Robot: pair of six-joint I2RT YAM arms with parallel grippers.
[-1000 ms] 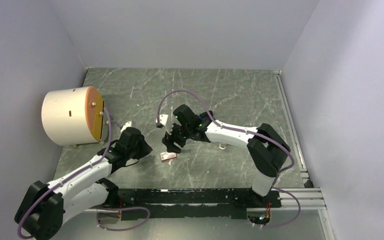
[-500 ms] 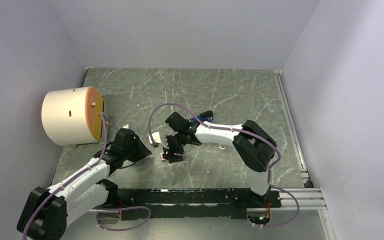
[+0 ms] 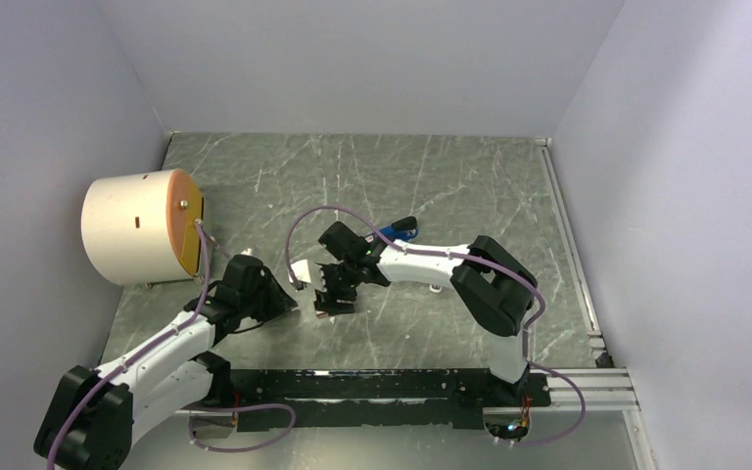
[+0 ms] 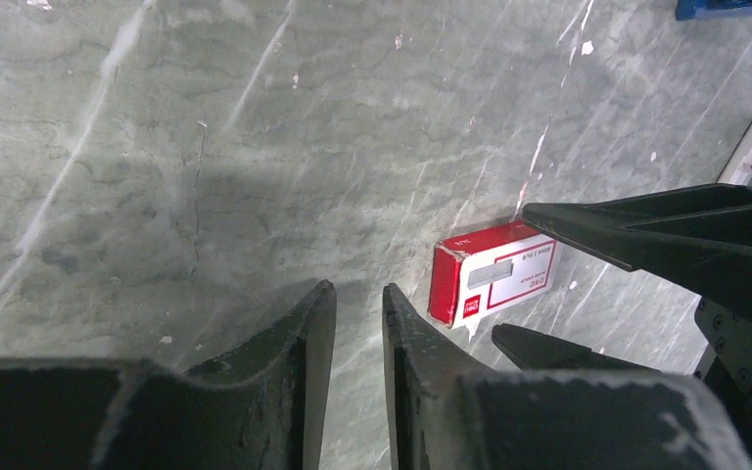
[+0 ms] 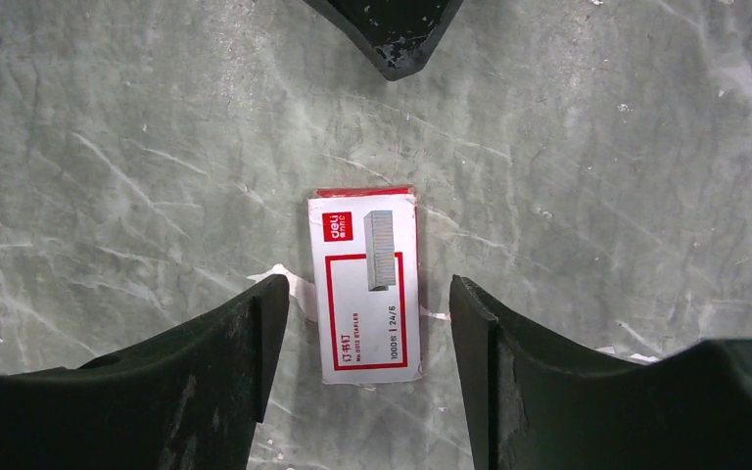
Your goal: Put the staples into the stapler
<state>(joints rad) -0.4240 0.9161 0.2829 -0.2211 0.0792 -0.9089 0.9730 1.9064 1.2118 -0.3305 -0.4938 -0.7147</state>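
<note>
The staples are inside a small red box with a white label (image 5: 364, 284), lying flat on the table; it also shows in the left wrist view (image 4: 494, 272). My right gripper (image 5: 367, 286) is open, low over the box, one finger on each side of its lower half without touching. From above, the gripper (image 3: 333, 300) covers the box. The blue stapler (image 3: 399, 233) lies behind the right arm, and its edge shows in the left wrist view (image 4: 725, 8). My left gripper (image 4: 357, 291) is empty, its jaws only a narrow gap apart, just left of the box (image 3: 279, 299).
A big beige cylinder with an orange face (image 3: 142, 227) stands at the left. A small white piece (image 3: 438, 287) lies just on the near side of the right forearm. A metal rail (image 3: 570, 255) runs along the table's right edge.
My right gripper has moved towards the near edge, coming down over the red box. My left gripper has shifted slightly towards the box.
</note>
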